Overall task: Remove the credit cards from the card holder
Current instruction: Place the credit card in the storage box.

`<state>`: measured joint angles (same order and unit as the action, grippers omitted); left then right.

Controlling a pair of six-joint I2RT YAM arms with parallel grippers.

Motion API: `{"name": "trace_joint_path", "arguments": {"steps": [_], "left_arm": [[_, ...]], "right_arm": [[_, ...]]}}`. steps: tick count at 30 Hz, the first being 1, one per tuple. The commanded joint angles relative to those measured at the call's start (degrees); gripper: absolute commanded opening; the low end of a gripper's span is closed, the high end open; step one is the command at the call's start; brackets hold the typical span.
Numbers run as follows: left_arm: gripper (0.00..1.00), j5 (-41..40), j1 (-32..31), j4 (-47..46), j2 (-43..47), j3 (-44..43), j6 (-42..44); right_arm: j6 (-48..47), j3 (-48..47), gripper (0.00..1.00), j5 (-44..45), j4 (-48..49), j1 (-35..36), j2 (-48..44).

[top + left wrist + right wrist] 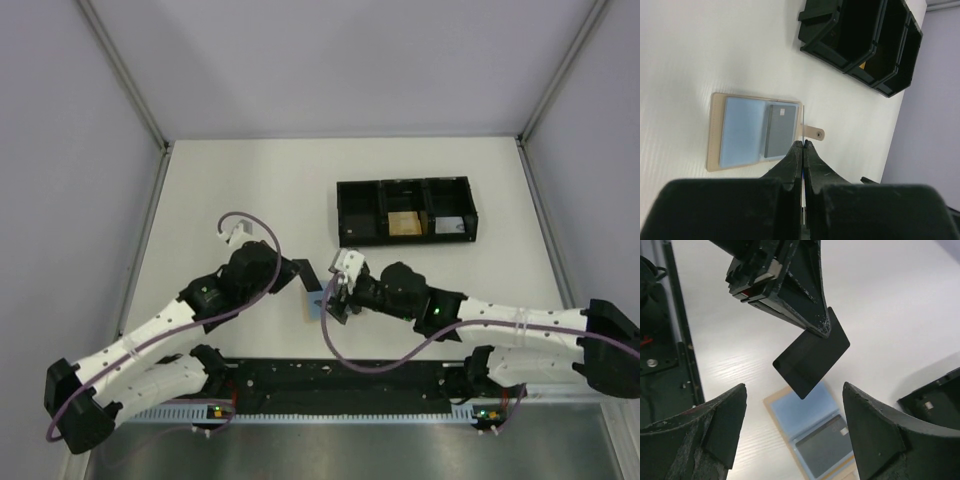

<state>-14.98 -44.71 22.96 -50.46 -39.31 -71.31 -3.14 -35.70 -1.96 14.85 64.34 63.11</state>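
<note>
The left gripper is clenched on one credit card, its fingers meeting near one corner, and the card hangs clear of the card holder beneath it. In the left wrist view this card shows only as a thin edge-on line between the fingers. In the right wrist view it appears dark and shadowed, with no markings legible. The right gripper is released, its jaws spread wide to either side of the held card and touching nothing. The card holder lies opened flat on the white table, blue-grey panels up. A second credit card occupies the panel nearest the strap tab; whether it sits in a pocket or merely on the panel cannot be told. In the top view the right gripper covers part of the holder. The black tray stands well apart, an orange-tan block in its middle compartment
</note>
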Motion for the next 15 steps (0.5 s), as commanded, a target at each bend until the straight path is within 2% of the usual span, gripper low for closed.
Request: {"name": "trace_joint_path", "arguments": {"steps": [1, 13, 15], "left_arm": [[0.00, -1.7, 0.1, 0.0, 1.9, -1.2, -3.1], [0.00, -1.5, 0.1, -1.9, 4.1, 0.2, -5.4], [0.00, -1.3, 0.1, -2.0, 4.3, 0.4, -5.7]], "right_arm": [[-16.6, -1.6, 0.75, 19.1, 8.7, 7.0, 3.9], [-31.0, -5.2, 0.65, 35.1, 25.6, 15.9, 18.2], [-33.3, -5.5, 0.59, 37.1, 28.9, 16.5, 19.9]]}}
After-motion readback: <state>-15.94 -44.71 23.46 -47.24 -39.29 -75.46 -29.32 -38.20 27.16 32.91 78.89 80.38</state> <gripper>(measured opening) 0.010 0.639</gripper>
